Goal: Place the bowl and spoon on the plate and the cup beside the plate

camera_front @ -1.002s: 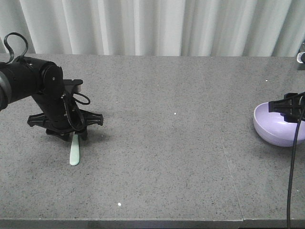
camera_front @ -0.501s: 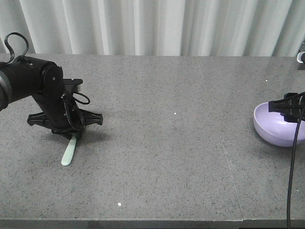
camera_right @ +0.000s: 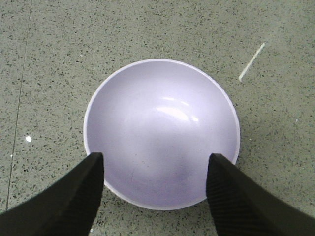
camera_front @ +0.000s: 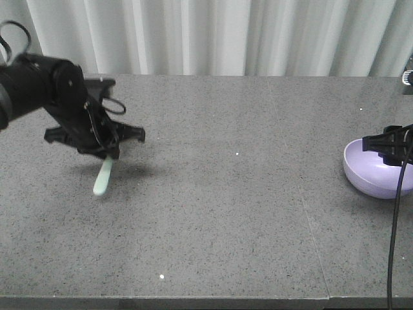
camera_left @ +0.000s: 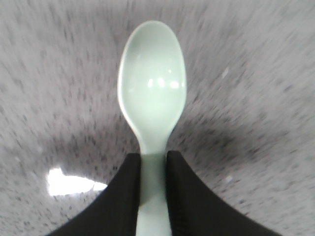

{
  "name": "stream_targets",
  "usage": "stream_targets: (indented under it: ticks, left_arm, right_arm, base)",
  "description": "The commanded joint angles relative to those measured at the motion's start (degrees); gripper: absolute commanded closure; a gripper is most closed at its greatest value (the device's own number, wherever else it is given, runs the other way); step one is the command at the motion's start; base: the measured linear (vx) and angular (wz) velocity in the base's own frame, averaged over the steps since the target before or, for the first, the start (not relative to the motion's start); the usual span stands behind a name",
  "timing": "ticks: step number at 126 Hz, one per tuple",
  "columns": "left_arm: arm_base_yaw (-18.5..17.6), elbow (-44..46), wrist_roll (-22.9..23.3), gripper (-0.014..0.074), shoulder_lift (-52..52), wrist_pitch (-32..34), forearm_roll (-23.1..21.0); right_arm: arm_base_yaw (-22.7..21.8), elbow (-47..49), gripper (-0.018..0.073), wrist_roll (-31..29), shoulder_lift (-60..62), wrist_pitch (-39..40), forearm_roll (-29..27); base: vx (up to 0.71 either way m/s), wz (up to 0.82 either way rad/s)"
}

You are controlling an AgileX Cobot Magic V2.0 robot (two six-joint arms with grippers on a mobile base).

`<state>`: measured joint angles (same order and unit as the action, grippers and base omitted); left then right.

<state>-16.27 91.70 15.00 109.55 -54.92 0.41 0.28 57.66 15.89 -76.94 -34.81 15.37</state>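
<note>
The left gripper (camera_front: 103, 152) pinches the spoon (camera_front: 102, 178) by its handle, seemingly just clear of the table (camera_front: 226, 213) near its left edge, mid-pickup, while the right gripper (camera_right: 155, 169) gapes wide over the bowl (camera_right: 162, 128) at the right edge; next it likely needs carrying plateward, no plate in view.

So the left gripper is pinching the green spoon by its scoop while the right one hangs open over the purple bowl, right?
Not quite. The left gripper pinches the spoon by its handle, the scoop sticking out free, as the left wrist-mounted view shows. The rest holds: the right gripper hangs open over the bowl.
</note>
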Motion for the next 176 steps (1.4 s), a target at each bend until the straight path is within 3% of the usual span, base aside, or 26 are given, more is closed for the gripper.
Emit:
stream_targets:
  ticks: [1, 17, 35, 70, 118, 154, 176]
  left_arm:
    - [0.0, 3.8, -0.6, 0.0604, -5.4, 3.7, -0.1]
    - [0.0, 4.6, -1.8, 0.0603, -6.8, 5.8, -0.4]
    - [0.0, 4.9, -2.0, 0.0603, -7.3, 6.5, -0.1]
    - [0.0, 4.9, -2.9, 0.0603, -7.1, 8.7, -0.4]
    - [0.0, 4.9, -3.1, 0.0603, -7.1, 11.6, -0.4]
    - [0.0, 4.9, -3.2, 0.0603, -7.1, 13.2, -0.1]
    - [0.0, 4.9, -3.2, 0.0603, -7.1, 14.1, -0.1]
  right_arm:
    - [-0.3, 1.9, 0.0106, -0.5, 1.2, 2.9, 0.8]
    - [-1.5, 2.3, 0.0106, -0.5, 0.1, 2.5, 0.2]
    - [-6.1, 4.1, 0.0106, -1.8, -2.0, 0.8, -2.8]
    - [-11.0, 9.9, 0.0106, -10.9, -8.1, -3.0, -10.3]
    - [-11.2, 20.4, 0.0106, -11.2, -18.6, -9.6, -8.5]
    - [-11.2, 22.5, 0.0106, -10.9, -21.4, -10.0, -5.5]
    - [-13.8, 22.5, 0.0106, -10.4, -23.2, -9.8, -8.4]
  base:
    - [0.00, 0.00]
    - [0.00, 0.00]
    - [0.00, 0.00]
    - [0.00, 0.00]
    - [0.00, 0.00]
    - [0.00, 0.00]
    - [0.00, 0.00]
